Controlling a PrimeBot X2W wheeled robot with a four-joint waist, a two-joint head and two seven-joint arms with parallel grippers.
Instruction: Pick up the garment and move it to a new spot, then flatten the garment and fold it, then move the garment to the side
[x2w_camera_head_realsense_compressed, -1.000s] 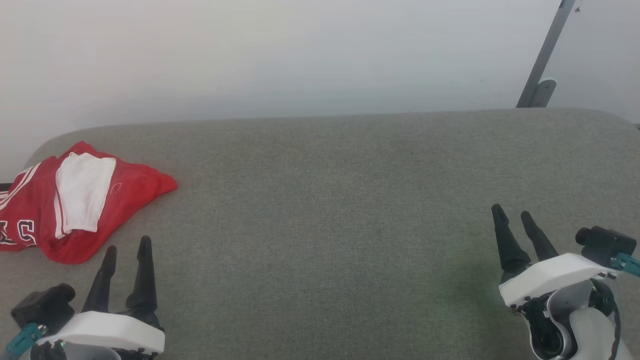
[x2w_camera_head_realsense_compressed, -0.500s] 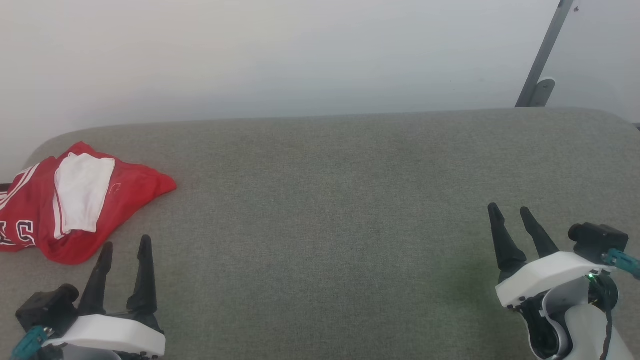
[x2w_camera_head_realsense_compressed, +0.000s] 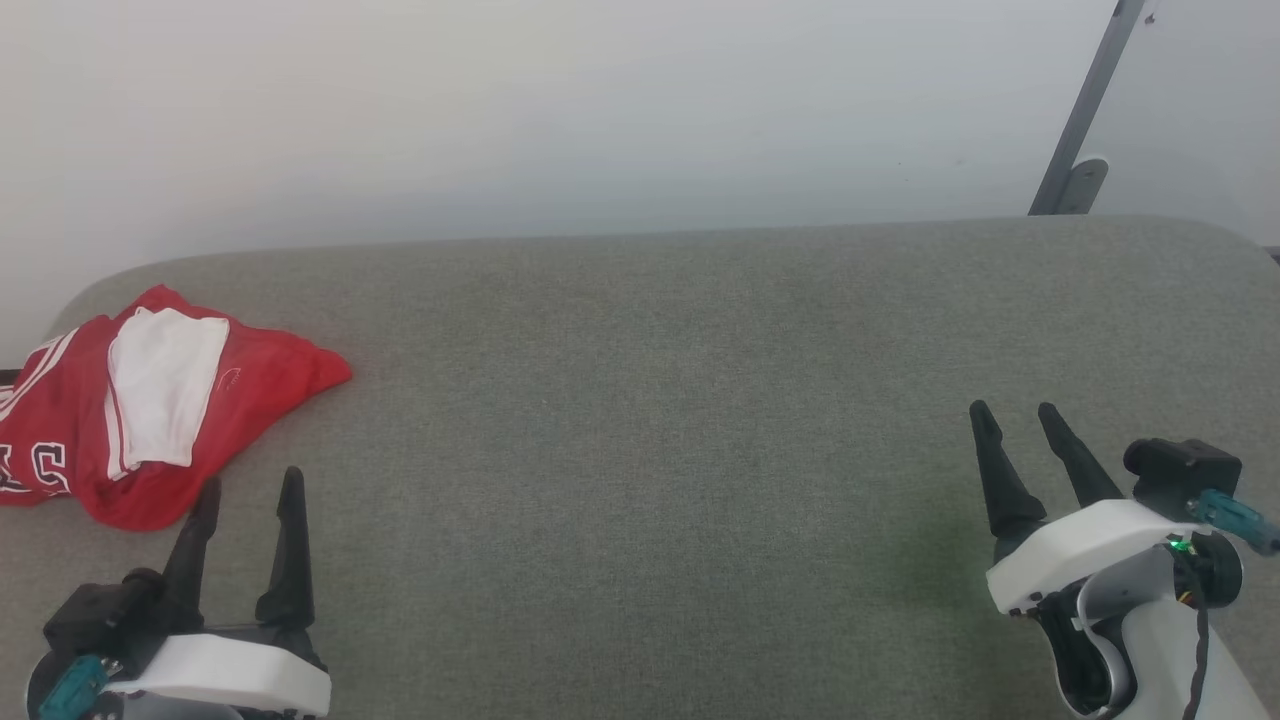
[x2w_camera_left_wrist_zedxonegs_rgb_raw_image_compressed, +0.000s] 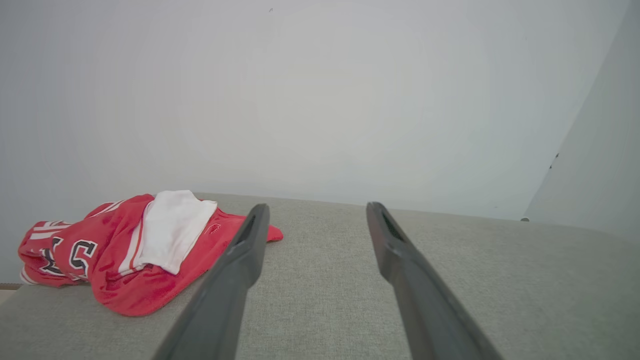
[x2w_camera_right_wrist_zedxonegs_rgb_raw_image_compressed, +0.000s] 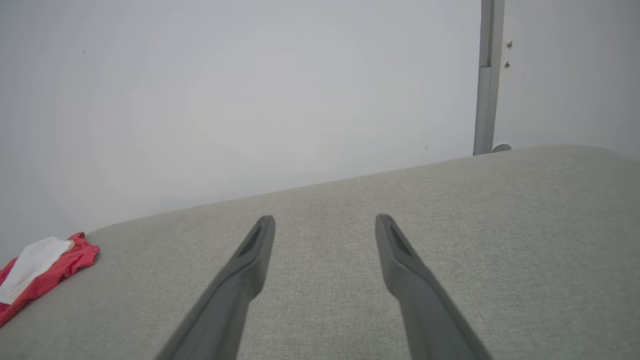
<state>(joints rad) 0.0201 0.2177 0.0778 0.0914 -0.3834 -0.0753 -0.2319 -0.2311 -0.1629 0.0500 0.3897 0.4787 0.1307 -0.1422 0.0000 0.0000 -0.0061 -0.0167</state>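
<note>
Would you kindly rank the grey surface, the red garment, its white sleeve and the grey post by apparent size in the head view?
1. grey surface
2. garment, partly cut off by the left edge
3. white sleeve
4. grey post, long but thin; it stands farther back, so its true size is unsure

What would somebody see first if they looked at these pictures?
The bright red shirt jumps out, bunched up with a white sleeve on top, at the far left of the grey padded surface. Then the two open grippers: the left gripper just short of the shirt, the right gripper far off on the other side.
</note>
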